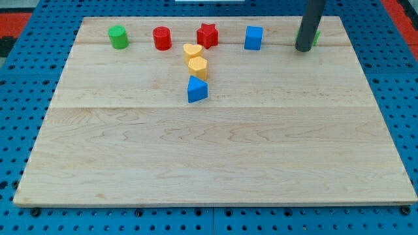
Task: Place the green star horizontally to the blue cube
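Tip (pixel 304 49): far right of worktop (pixel 215 163), rod hides most of green star (pixel 317 36), only a sliver shows | blue cube (pixel 253 38): left of tip, same far row | red star (pixel 208 35), red cylinder (pixel 162 38), green cylinder (pixel 118 37): farther left | no hand; clamp state not applicable.

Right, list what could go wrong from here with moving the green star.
1. My tip hides most of the green star, so I cannot judge its exact position against the blue cube.
2. The star sits near the wooden board's top edge; a misdirected push might slide it off.
3. Pushing too far toward the view's left may knock the blue cube into the red star.
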Action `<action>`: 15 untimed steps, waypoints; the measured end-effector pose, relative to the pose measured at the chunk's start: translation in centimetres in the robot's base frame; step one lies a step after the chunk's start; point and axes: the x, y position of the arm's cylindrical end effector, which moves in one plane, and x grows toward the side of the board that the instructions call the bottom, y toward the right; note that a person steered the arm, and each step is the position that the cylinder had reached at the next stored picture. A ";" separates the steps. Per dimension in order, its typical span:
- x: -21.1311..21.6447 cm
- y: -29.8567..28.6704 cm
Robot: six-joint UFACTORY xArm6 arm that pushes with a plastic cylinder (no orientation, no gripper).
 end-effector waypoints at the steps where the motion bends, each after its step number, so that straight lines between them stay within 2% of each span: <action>1: 1.9 -0.8; 2: 1.9 -0.8; 3: 1.9 2.0; 4: 1.9 7.6; 6: 0.9 7.8; 7: -1.6 9.4; 9: -3.7 9.5; 15: -3.7 6.3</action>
